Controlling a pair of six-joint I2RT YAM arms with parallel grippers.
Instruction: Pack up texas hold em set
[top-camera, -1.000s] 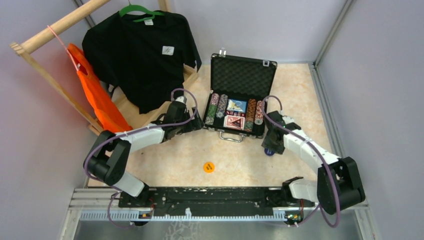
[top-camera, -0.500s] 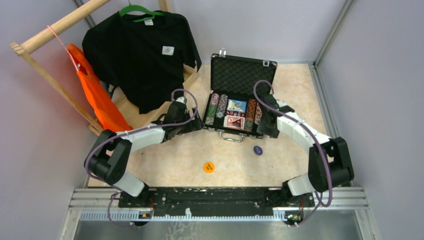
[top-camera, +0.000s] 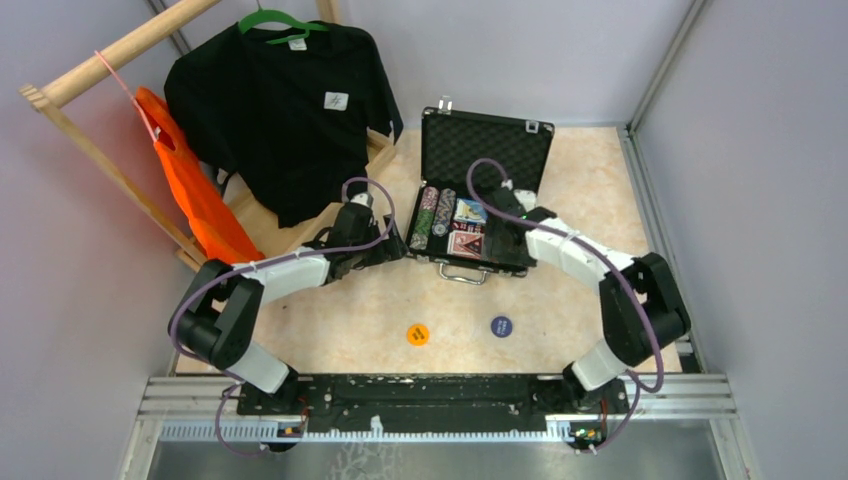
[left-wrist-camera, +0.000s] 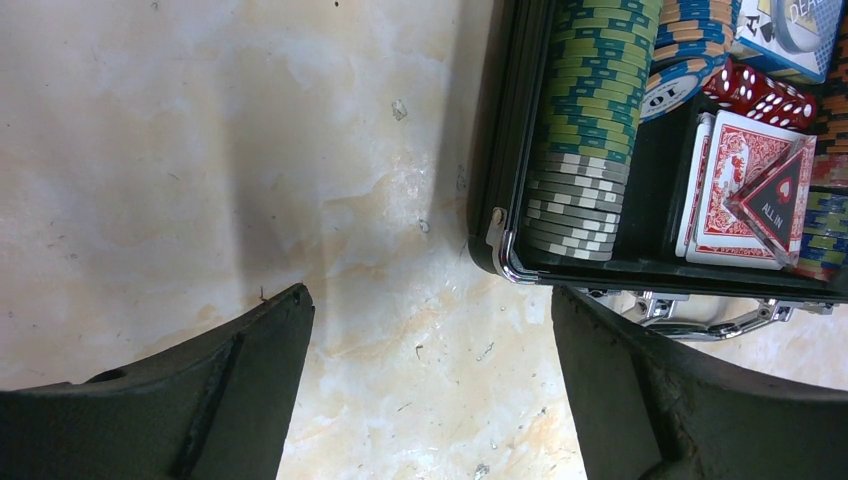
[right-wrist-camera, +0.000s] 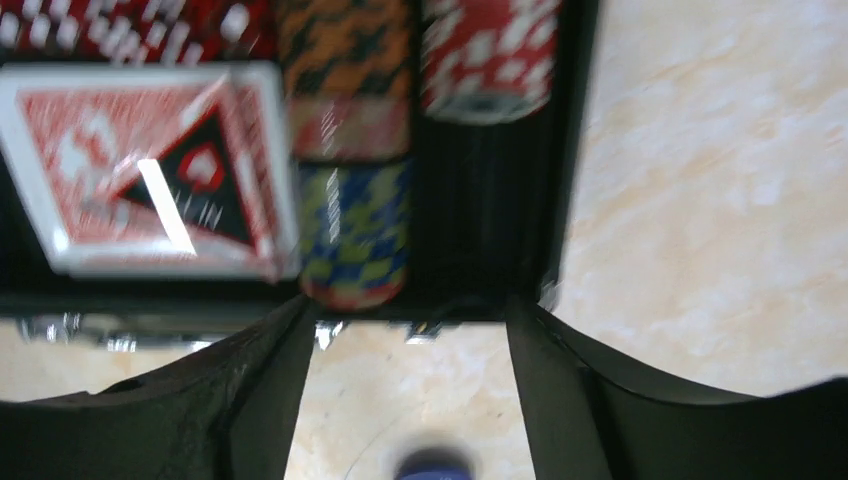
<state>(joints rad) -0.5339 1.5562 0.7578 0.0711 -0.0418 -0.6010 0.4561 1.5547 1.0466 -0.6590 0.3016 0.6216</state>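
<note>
While the case (top-camera: 485, 150) sat open w/ lid up in the top view, a blue token (top-camera: 501, 325) & an orange token (top-camera: 418, 334) lay loose in front of it. Left wrist: left gripper (left-wrist-camera: 430, 295) spread wide, empty, just beside the case's corner. Right wrist: right gripper (right-wrist-camera: 408, 305) spread, empty, over the chips (right-wrist-camera: 355, 230).

from high above and behind the arm bases we look down on the whole table (top-camera: 600, 190) from far off. on the left wrist we look down close past the left fingers (left-wrist-camera: 230, 400), with the case (left-wrist-camera: 505, 140) corner just beyond the right-hand one. on the right wrist, closer and blurred, we look between the right fingers (right-wrist-camera: 230, 400) at the case's front edge, and both wrist views share the red-backed cards (left-wrist-camera: 725, 170).
</note>
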